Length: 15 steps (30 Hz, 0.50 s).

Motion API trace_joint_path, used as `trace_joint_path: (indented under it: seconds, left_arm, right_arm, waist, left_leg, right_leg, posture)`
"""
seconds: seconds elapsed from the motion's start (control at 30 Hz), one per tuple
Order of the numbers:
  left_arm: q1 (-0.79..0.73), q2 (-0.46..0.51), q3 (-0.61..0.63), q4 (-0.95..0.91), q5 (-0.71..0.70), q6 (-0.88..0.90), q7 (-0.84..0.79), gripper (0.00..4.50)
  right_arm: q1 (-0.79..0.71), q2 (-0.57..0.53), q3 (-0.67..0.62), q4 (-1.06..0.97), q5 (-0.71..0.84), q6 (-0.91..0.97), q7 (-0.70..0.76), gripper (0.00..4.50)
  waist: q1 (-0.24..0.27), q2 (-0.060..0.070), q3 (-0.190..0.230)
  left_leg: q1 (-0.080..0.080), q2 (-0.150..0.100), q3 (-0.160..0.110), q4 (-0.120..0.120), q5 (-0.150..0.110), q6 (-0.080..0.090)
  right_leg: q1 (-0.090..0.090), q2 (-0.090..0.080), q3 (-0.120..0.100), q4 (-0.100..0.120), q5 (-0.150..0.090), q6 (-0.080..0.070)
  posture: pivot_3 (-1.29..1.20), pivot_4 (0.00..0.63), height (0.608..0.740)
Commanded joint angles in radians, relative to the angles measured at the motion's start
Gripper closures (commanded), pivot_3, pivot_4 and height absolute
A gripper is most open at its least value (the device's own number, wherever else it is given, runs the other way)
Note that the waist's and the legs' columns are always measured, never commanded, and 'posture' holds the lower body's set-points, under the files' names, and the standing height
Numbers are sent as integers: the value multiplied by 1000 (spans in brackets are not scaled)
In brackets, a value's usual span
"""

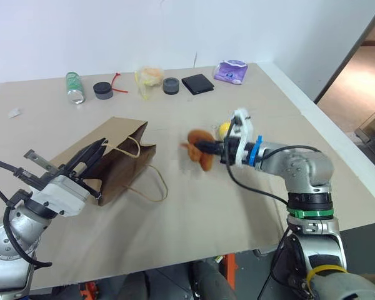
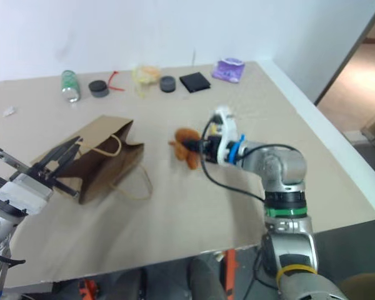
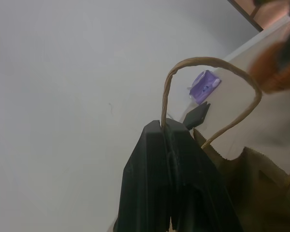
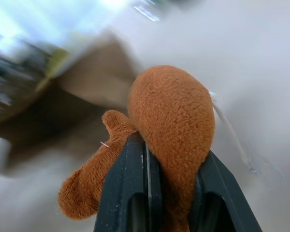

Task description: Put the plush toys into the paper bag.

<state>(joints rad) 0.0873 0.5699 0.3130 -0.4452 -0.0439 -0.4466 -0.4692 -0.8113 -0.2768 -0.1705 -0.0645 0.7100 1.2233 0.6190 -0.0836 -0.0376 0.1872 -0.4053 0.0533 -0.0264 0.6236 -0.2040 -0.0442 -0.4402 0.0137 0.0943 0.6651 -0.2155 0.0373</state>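
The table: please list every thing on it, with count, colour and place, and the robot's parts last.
Kraft paper bag: one, brown, lying at table's left, handle clamped.
Gingerbread-man plush toy: one, brown, lifted at centre.
Egg-shaped plush toy: one, yellow end showing, behind right gripper.
Can: one, green, far left.
Round tape rolls: two, dark grey, far edge.
Plastic wrapper: one, yellowish, far edge.
Flat wallet: one, black, far edge.
Wipes packet: one, purple, far right.
Left gripper: shut on bag handle.
Right gripper: shut on brown toy.

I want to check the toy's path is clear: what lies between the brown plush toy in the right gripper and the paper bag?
Only the bag's loose handle, over bare table, lies between the brown plush toy and the paper bag, as the left eye view shows.
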Motion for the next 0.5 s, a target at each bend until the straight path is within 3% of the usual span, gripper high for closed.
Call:
trace_joint_path:
  seconds: [0.03,0.5]
  left_arm:
    - [-16,5,7,11,-14,-38,2,4500]
    - [-25,-2,-21,19,-12,-75,-3,4500]
  right_arm:
    - [-17,97,17,-85,78,74,-75,4178]
    - [-48,274,200,80,-53,0,-220,4182]
  waist:
    - [0,0,0]
    - [0,-1,0]
  left_leg:
    - [0,0,-1,0,0,0]
    - [-1,0,0,0,0,0]
  right_leg:
    - [0,0,-1,0,0,-1]
    - [0,-1,-1,0,0,-1]
  posture:
    - [0,150,740]
    - [0,150,740]
